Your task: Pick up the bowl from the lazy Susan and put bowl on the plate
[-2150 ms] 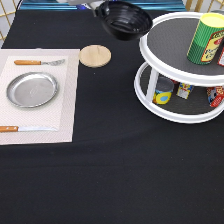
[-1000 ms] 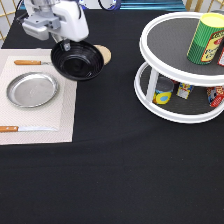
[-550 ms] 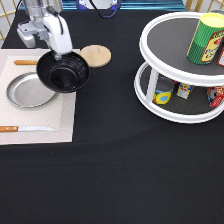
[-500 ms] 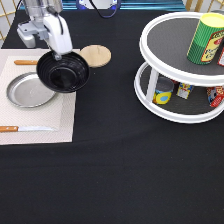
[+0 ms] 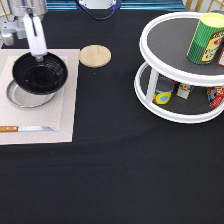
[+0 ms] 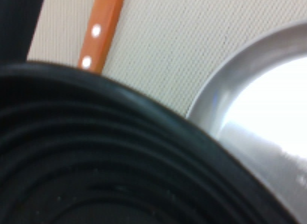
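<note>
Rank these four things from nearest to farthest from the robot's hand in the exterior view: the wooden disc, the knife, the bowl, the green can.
Measured from the hand at the view's upper left:
1. Bowl, gripped at its rim, over the plate.
2. Wooden disc, just to the right.
3. Knife, lower left on the mat.
4. Green can, far right, on the turntable's top tier.

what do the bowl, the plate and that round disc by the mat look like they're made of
The bowl, gripped at its rim by the claw over the plate, looks like glossy black plastic, with ringed highlights inside. The plate looks like silver metal; it reflects brightly. The disc seems to be pale matte wood, though no grain is clear.
</note>
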You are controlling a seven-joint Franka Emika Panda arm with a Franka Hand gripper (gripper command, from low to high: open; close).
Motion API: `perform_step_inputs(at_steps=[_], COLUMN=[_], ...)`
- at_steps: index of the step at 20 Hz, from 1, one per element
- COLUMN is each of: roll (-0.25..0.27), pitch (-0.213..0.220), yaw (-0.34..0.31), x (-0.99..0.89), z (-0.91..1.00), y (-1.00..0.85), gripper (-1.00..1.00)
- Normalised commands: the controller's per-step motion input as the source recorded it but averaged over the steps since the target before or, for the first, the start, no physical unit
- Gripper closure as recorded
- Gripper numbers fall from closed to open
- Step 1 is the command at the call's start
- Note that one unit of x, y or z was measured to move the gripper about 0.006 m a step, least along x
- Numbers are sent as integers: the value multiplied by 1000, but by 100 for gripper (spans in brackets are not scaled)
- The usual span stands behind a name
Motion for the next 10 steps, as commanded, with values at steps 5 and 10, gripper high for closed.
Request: perform_step_inputs(at_steps=[5, 10], roll=[-49, -78], pitch=[-93, -72], yaw=[-97, -53], x=[-746, -821], z=[-238, -93], y=[-403, -110], gripper=[100, 100])
